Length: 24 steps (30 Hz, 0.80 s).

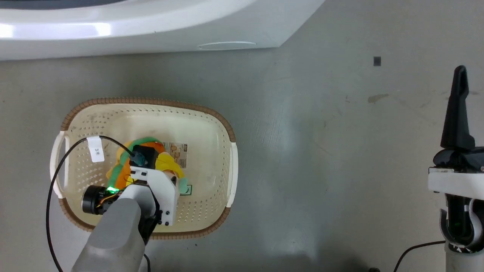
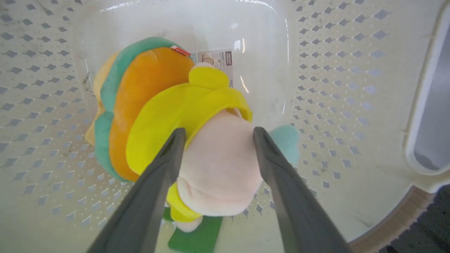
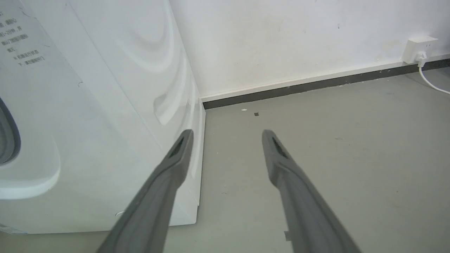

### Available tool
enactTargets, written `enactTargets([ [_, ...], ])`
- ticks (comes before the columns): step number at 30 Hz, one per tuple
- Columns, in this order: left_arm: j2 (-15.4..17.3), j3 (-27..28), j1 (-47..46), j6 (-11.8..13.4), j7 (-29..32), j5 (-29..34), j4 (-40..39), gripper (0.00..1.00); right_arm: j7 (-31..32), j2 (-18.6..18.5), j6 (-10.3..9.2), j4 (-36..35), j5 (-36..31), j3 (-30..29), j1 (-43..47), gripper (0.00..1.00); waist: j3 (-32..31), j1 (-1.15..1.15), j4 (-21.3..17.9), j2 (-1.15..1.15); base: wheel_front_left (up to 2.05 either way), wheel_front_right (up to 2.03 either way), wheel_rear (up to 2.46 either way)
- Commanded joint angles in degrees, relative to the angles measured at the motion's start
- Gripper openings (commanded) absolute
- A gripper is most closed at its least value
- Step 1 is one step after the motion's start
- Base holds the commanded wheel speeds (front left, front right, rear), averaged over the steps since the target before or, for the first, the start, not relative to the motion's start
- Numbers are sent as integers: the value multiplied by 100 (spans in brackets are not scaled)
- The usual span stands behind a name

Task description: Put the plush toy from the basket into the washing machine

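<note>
Inside the basket (image 1: 223,124), on the floor (image 1: 321,151) near the washing machine (image 1: 151,34), the plush toy (image 2: 151,98) lies unlifted. Fingers of the left gripper (image 2: 216,135) stand apart, flanking its peach-pink part; the right gripper (image 3: 226,137) is open, empty. Outstanding: grasp, lift, loading.

Grey floor (image 3: 334,158), white wall (image 3: 281,42), dark skirting (image 3: 316,84), white socket (image 3: 418,49) with cable (image 3: 430,82)
</note>
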Motion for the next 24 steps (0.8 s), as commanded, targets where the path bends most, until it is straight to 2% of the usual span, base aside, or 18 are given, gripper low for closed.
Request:
enactTargets([
  [1, 45, -42, -182, 14, 49, -61, 171, 100, -58, -2, 3, -68, 96, -42, -162, 100, 122, 0, -12, 0, 0, 0, 0],
  [24, 156, -346, -1208, 107, -113, -659, 1465, 100, -320, -2, 3, -330, 477, -247, -608, 100, 1131, 0, -92, 0, 0, 0, 0],
])
